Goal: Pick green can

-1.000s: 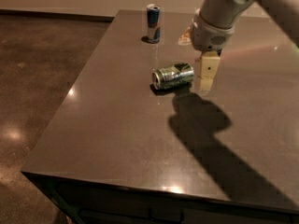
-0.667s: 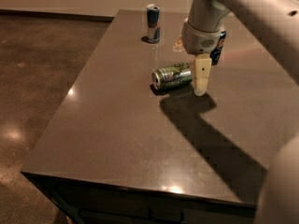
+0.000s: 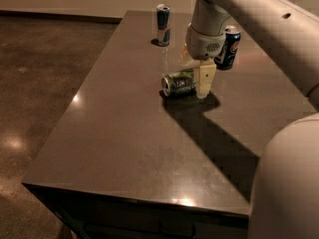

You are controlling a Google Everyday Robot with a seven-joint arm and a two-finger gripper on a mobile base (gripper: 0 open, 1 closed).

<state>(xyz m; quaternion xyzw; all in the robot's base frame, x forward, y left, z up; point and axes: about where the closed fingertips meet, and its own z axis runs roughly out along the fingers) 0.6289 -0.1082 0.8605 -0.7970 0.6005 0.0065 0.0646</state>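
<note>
The green can (image 3: 177, 82) lies on its side in the middle of the dark table (image 3: 124, 148), with its silver top facing left. My gripper (image 3: 196, 72) hangs down from the arm at the can's right end, low over the table. It is open. One cream finger (image 3: 205, 79) stands just in front of the can's right end, and the other sits behind the can, mostly hidden. The can rests on the table.
A slim blue-and-silver can (image 3: 163, 24) stands upright at the table's far edge. A dark blue can with a red-white logo (image 3: 229, 47) stands upright just behind and to the right of the gripper. My arm (image 3: 279, 44) crosses the right side of the view.
The gripper has moved left and closer to the green can's right end. The dark blue can behind it has come into view. The green can has not moved.
</note>
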